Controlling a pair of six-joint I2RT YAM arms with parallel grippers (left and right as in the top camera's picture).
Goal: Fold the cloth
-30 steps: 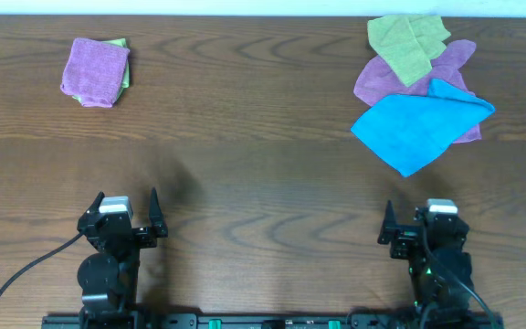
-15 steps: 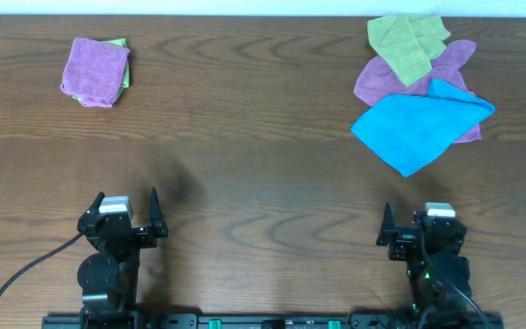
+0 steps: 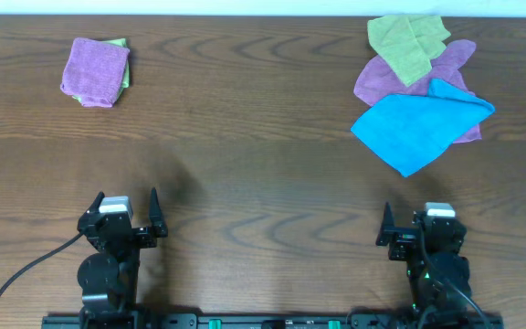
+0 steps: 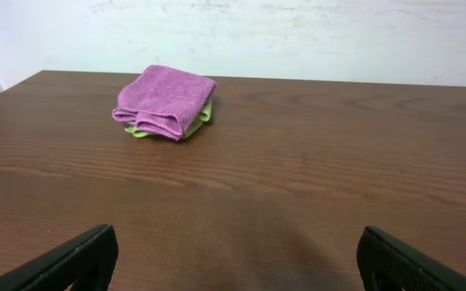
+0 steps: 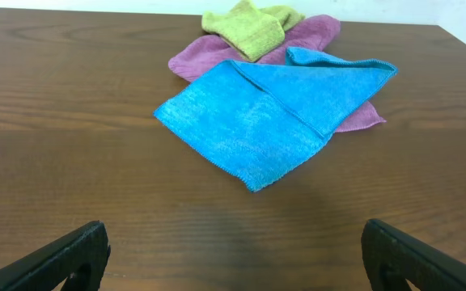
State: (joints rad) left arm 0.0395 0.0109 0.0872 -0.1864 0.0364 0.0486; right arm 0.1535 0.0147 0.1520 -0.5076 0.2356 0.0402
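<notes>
Under the blue cloth (image 3: 420,121) lies the purple cloth (image 3: 453,59), waiting | both grippers, left (image 3: 130,208) and right (image 3: 407,217), rest spread, holding nothing.

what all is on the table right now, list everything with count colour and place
unfolded purple cloth: 1, purple-magenta, far right, bottom of the pile
blue cloth: 1, bright blue, front of the pile, overlapping the purple one
green cloth: 1, olive green, back of the pile, on top of the purple one
folded purple cloth: 1, purple, far left
folded green cloth: 1, green, under the folded purple one
table: 1, dark brown wood
left pincer: 1, black, near left, open
right pincer: 1, black, near right, open
</notes>
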